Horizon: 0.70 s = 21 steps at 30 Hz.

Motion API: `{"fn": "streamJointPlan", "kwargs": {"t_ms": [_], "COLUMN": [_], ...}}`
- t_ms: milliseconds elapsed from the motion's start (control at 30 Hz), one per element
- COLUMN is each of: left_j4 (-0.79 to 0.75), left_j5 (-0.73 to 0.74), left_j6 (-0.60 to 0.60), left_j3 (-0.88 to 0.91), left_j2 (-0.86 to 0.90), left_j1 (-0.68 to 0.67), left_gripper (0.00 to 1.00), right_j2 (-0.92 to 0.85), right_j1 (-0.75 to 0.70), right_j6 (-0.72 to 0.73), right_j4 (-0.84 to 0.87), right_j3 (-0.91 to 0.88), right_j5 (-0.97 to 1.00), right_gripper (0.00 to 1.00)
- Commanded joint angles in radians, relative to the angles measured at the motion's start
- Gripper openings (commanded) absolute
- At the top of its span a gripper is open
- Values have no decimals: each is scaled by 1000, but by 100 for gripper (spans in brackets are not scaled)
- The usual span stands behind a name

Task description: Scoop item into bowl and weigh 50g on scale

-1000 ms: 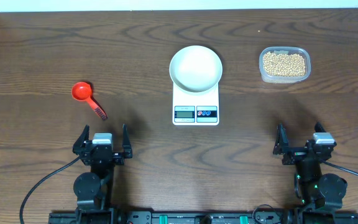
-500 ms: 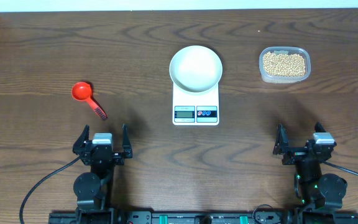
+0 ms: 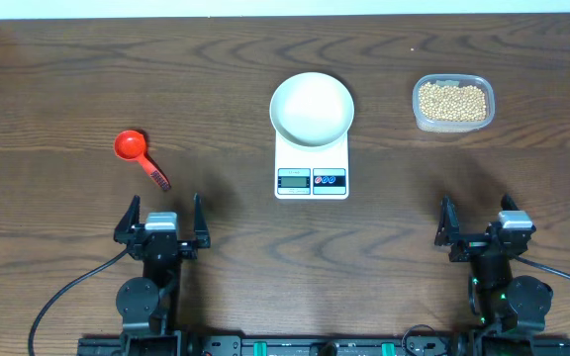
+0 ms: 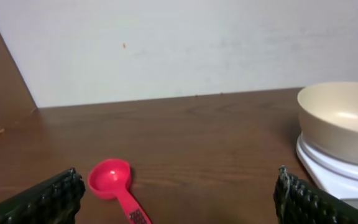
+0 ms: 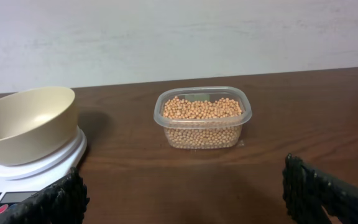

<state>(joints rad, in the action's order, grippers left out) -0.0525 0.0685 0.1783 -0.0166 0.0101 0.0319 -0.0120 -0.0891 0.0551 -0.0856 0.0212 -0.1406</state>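
Beans (image 3: 452, 101) fill a clear plastic tub (image 3: 418, 121) at the far right of the dark wooden tabletop (image 3: 216, 79). Left of the tub, near the middle, the white bowl (image 3: 311, 107) sits on the far end of the white scale (image 3: 311, 178), its inside bare. The scale's display and its red and blue buttons face the near edge. A red scoop (image 3: 133, 150) lies well to the left of the scale, cup toward the far side and handle angled toward the near right. Both arms rest at the near edge. The left claw (image 3: 163, 216) is just on the near side of the scoop, spread wide and gripping nothing. The right claw (image 3: 475, 220), well short of the tub, is likewise spread wide and empty.
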Motion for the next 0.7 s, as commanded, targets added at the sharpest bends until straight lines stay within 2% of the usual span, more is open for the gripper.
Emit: {"fn": "streamJointPlan", "kwargs": {"t_ms": [0,400,667], "left_j4": [-35,-62,-62], "left_j5": [-9,-30,-43], "left_j6": [-24,-26,-26], "left_j3": [-3,-12,-81], "left_j2": [-6,6,103], "left_j1": [2,3,3], "left_gripper": [100,100,100], "right_j2": [6,6,6], "right_j1": [6,6,6], "right_j6": [-5,-5,-5], "right_j4": [0,0,0], "right_j3": [-6,-6,-6], "right_j5": [8,8,8], "right_gripper": [99,99,99]}}
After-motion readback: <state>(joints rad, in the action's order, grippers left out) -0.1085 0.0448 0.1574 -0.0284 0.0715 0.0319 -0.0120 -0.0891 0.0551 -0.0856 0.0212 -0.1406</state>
